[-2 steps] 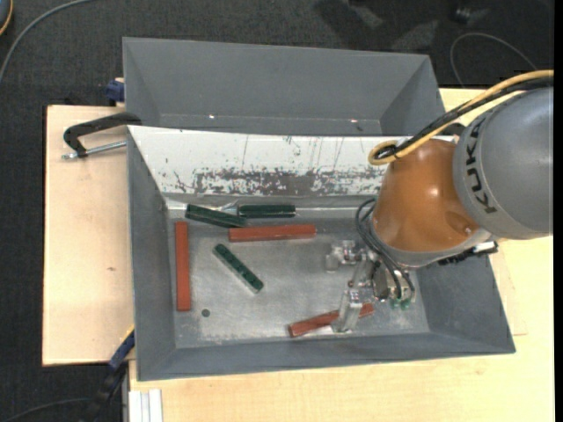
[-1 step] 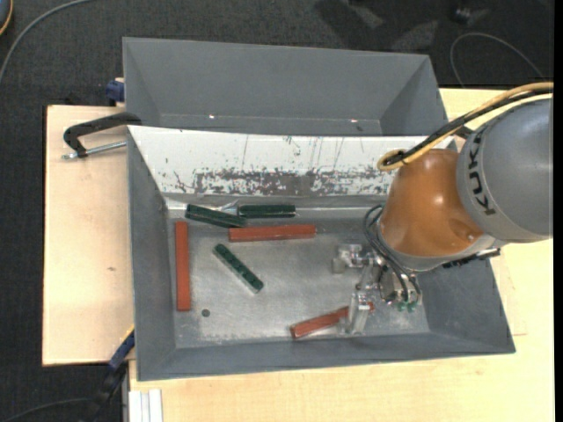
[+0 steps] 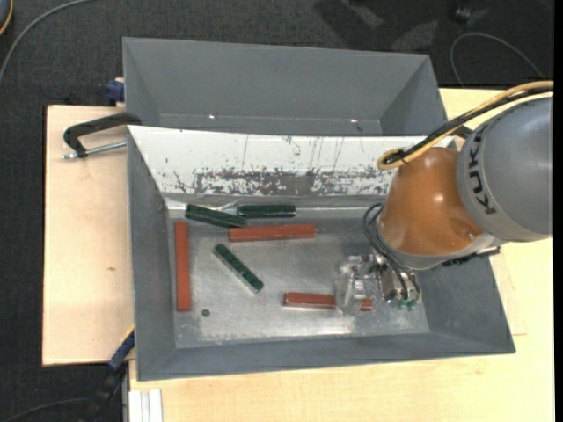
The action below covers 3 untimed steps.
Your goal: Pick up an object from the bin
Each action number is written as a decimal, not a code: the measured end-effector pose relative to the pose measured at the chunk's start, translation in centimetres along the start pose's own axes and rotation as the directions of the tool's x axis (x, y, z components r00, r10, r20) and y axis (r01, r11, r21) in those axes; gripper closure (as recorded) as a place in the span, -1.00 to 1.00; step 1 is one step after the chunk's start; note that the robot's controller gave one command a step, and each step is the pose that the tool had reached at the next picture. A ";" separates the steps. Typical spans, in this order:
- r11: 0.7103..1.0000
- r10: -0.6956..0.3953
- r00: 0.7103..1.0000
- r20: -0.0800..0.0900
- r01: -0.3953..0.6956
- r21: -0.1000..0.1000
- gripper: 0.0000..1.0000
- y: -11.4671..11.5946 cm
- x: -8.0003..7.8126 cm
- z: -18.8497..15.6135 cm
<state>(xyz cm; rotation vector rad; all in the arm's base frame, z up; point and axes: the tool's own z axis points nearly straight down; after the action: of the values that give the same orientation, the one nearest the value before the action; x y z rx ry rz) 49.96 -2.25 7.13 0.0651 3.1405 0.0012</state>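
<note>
Gripper: we see the gripper point(image 3: 359, 295) low in the bin point(image 3: 264, 77), near the floor in its front right part, close to the right wall.
Arm: the arm point(image 3: 519, 178) comes in from the right, and its orange cover point(image 3: 427, 209) hangs over the right side of the floor, just above the gripper.
Grip: we cannot tell whether it is open or clamped; the metal parts there blur together.
Short red bar: we find the short red bar point(image 3: 310, 301) lying flat and nearly level along the front of the floor. Its right end runs under the gripper, and a bit of red shows again on the gripper's far side. We cannot tell whether the gripper touches it.
Long red bar: the long red bar point(image 3: 273, 232) lies level farther back, mid-floor, well apart from the gripper.
Left red bar: the left red bar point(image 3: 182, 265) lies along the left wall, running front to back.
Green bar: the green bar point(image 3: 238, 267) lies slantwise between the left red bar and the short red bar, touching neither.
Dark bars: two dark bars point(image 3: 242, 212) lie end to end at the foot of the back wall, just behind the long red bar.
Speck: a small dark speck point(image 3: 205, 314) sits near the front left corner; we cannot make out what it is.
</note>
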 end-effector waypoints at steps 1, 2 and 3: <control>1.000 0.000 1.000 0.001 0.000 0.000 -1.00 0.0 0.0 0.0; 0.997 -0.082 0.997 0.001 0.082 -0.001 -1.00 4.1 0.2 0.0; 0.996 0.094 0.996 0.004 -0.094 -0.001 -1.00 5.0 -0.2 0.1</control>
<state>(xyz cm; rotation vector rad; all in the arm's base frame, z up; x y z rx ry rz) 50.37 2.78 7.08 0.2129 3.1304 0.0029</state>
